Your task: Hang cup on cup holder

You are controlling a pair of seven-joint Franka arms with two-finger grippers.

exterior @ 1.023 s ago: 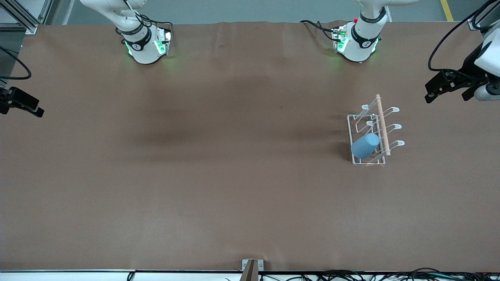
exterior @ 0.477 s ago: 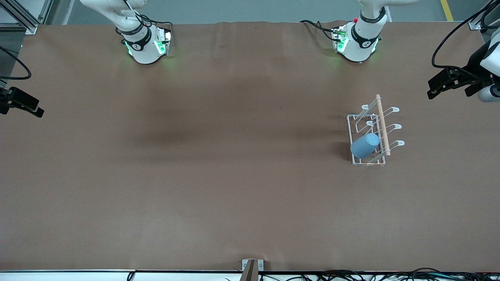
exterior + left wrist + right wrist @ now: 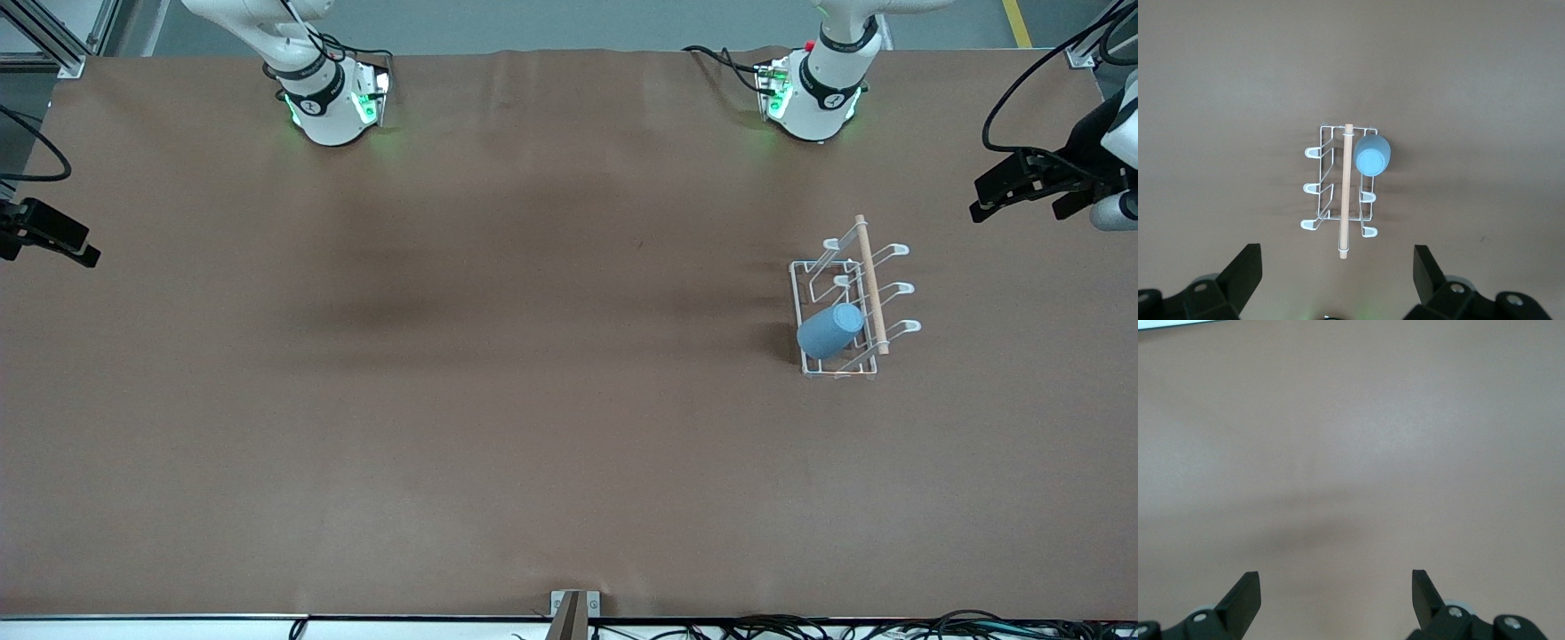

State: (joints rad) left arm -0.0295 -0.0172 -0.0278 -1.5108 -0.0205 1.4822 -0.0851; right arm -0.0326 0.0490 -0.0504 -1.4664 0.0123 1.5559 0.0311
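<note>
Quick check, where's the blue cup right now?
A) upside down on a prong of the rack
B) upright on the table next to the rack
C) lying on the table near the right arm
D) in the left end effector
A: the cup sits tilted, base up, over a prong of the cup holder, and the left end effector is open and holds nothing.

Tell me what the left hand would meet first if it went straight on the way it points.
Probably the rack with the cup hung on it: both sit in line between the open left hand's fingers in its wrist view. Depth is unclear, so it might reach the table instead.
</note>
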